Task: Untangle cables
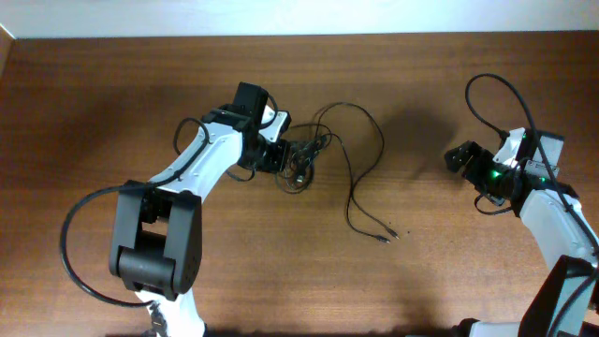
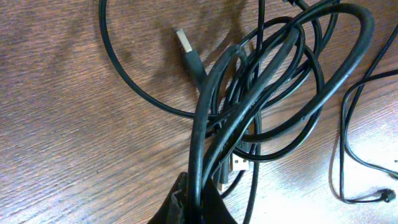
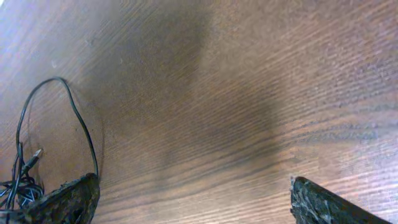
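A tangle of thin black cables (image 1: 304,159) lies at the middle of the wooden table, with two long strands trailing to small plugs (image 1: 386,235) toward the front. My left gripper (image 1: 281,157) is shut on a bundle of the cables at the tangle's left side. In the left wrist view the cables (image 2: 261,93) run up from between the jaws (image 2: 198,196), with a USB plug (image 2: 185,42) lying on the wood. My right gripper (image 1: 460,155) is open and empty at the right, well apart from the tangle. In the right wrist view (image 3: 193,199) part of the cables (image 3: 25,174) shows at far left.
The wooden table (image 1: 112,103) fills the view. A thicker black cable (image 1: 496,94) loops above the right arm and another (image 1: 80,253) loops beside the left arm's base. The table's back edge runs along the top.
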Tool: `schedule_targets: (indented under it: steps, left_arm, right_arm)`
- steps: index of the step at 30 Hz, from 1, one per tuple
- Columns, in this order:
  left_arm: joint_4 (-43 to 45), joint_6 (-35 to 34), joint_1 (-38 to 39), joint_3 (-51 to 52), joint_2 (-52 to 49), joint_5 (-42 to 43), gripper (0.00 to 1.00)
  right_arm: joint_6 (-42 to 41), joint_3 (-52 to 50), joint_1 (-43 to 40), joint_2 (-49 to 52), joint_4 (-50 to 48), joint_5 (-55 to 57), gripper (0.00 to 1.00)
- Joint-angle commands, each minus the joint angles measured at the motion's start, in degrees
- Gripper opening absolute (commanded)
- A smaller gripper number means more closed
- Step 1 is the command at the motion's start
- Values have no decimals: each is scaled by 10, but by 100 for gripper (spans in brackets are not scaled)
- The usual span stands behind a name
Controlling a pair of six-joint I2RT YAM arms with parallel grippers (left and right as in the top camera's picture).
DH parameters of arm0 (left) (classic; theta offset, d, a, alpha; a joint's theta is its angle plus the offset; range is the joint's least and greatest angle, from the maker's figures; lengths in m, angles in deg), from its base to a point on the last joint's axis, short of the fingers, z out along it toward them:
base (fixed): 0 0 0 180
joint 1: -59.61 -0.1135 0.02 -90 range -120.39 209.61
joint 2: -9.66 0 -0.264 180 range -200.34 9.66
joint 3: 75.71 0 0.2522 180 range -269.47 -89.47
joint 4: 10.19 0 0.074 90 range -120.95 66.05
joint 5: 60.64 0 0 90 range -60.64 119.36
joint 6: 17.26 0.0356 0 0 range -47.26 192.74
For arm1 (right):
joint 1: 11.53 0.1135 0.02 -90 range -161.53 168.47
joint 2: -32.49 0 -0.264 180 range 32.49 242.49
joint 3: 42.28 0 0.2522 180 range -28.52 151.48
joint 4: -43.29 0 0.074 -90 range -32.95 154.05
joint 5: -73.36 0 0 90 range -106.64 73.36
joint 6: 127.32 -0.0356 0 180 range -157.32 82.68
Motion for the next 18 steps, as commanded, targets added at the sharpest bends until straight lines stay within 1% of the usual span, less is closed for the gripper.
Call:
schedule_targets:
  steps: [1, 2, 3, 5, 6, 7, 8, 9, 11, 14, 15, 18]
  left_arm:
    - [0, 5, -2, 0, -5, 12, 0]
    - [0, 5, -2, 0, -5, 12, 0]
    - [0, 5, -2, 0, -5, 12, 0]
    - [0, 5, -2, 0, -5, 12, 0]
    - [0, 5, -2, 0, -5, 12, 0]
    - [0, 5, -2, 0, -5, 12, 0]
    - [0, 5, -2, 0, -5, 12, 0]
    - [0, 5, -2, 0, -5, 12, 0]
    - [0, 5, -2, 0, -5, 12, 0]
    - [0, 5, -2, 0, -5, 12, 0]
    - [0, 5, -2, 0, -5, 13, 0]
    - [0, 5, -2, 0, -5, 15, 0]
  right_arm:
    - [-11, 2, 0, -6, 13, -66, 99]
    - [-11, 2, 0, -6, 36, -117, 99]
    - [-11, 2, 0, -6, 54, -143, 98]
    - [-11, 2, 0, -6, 102, -157, 99]
    - [-11, 2, 0, -6, 103, -164, 99]
    - [-10, 2, 0, -6, 114, -186, 66]
    - [-10, 2, 3, -6, 137, -186, 13]
    - [-4, 2, 6, -6, 162, -186, 4]
    - [39, -1, 26, -6, 186, -186, 4]
    - [38, 0, 33, -6, 185, -240, 4]
    - [38, 0, 37, -6, 185, -276, 4]
    - [42, -3, 78, -6, 199, -280, 4]
